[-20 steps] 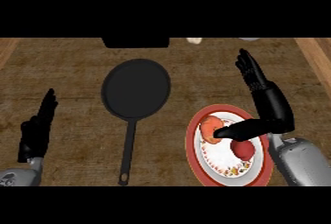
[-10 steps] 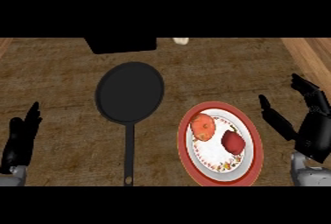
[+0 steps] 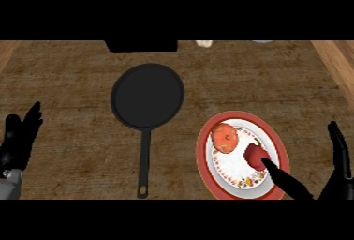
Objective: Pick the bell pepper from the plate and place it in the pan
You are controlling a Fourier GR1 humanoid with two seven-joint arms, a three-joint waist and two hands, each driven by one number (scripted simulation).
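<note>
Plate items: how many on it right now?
2. An orange one on the plate's upper left, a red one toward its right, next to the right robot hand's thumb.

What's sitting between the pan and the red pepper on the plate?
In the head view, the orange item on the plate lies between pan and red pepper.

At the frame's top edge a dark object and a pale item are cut off. The right hand is cropped at the lower right.
</note>
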